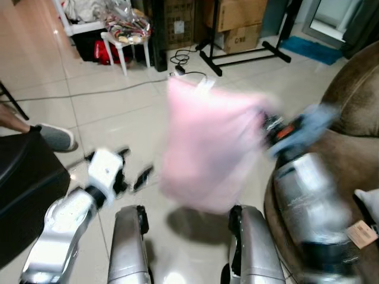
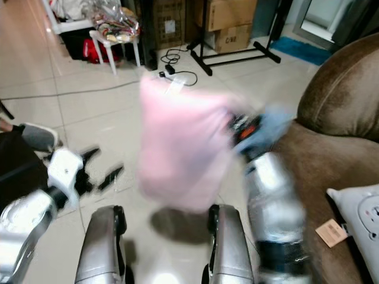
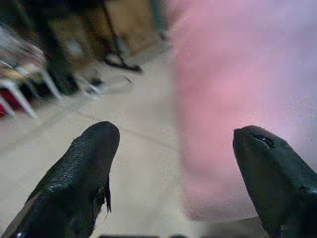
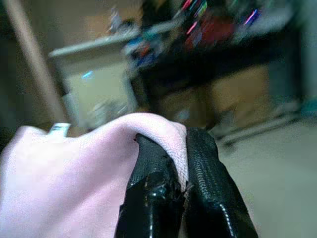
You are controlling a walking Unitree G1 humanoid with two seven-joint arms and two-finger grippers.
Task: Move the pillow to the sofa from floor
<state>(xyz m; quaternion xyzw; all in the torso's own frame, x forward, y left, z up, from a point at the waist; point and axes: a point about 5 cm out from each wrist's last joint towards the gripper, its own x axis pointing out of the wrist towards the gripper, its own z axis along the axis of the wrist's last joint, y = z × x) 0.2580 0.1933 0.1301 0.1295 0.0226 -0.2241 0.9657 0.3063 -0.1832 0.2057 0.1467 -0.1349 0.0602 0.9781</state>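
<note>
A pink pillow (image 1: 207, 148) hangs in the air above the tiled floor, blurred by motion, in front of my legs. My right gripper (image 4: 181, 163) is shut on the pillow's edge (image 4: 99, 168), pinching the fabric between its two black fingers; in the left eye view that gripper (image 1: 272, 127) sits at the pillow's right side. My left gripper (image 1: 133, 168) is open, low on the left and apart from the pillow (image 3: 237, 99). The brown sofa (image 2: 343, 130) stands on the right.
A grey cushion with a tag (image 2: 361, 219) lies on the sofa. A person's shoe (image 1: 56, 137) and a dark object (image 1: 23, 189) are on the left. At the back stand a white stool (image 1: 124, 41), cardboard boxes (image 1: 237, 23), a black stand (image 1: 243, 56) and cables (image 1: 183, 65).
</note>
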